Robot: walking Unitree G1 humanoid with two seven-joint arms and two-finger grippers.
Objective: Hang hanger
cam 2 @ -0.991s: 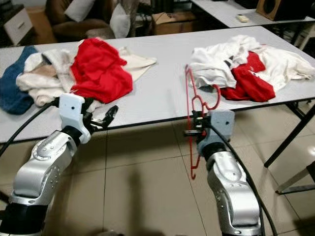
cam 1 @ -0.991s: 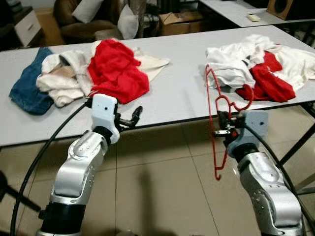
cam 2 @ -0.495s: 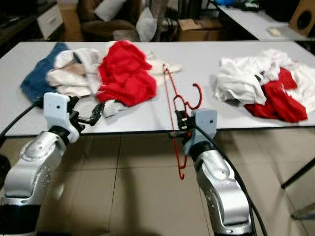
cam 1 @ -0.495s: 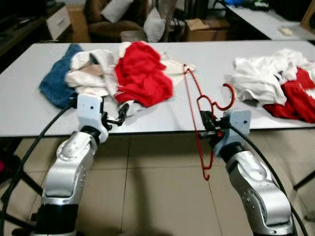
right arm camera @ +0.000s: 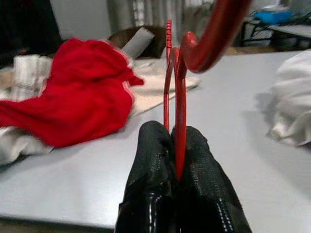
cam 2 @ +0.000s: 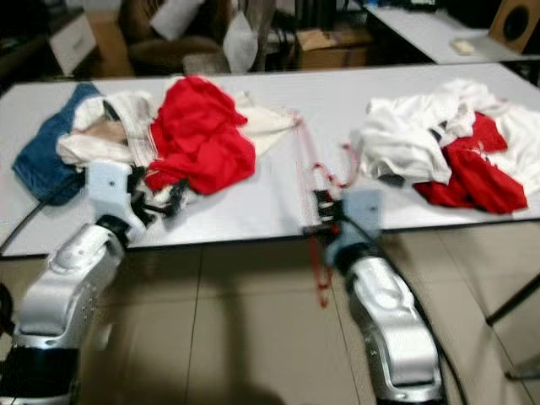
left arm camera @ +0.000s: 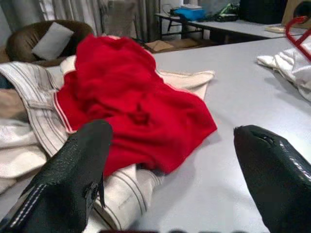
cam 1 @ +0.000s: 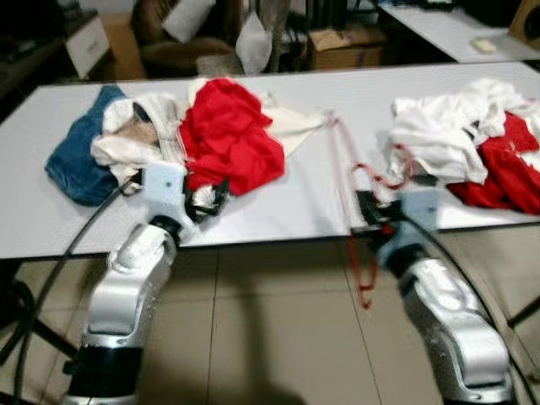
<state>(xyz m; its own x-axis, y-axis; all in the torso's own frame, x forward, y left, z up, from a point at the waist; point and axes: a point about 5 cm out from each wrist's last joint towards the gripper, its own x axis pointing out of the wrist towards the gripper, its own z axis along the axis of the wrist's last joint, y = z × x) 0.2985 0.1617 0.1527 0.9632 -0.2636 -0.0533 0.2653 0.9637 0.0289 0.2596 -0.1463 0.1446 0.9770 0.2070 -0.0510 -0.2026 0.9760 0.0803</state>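
Right gripper is clenched on the thin red plastic hanger, held upright at the grey table's front edge. Left gripper spread wide near the red garment.

A living room: brown sofa behind a clothes-strewn table.

Motion-blurred red hanger
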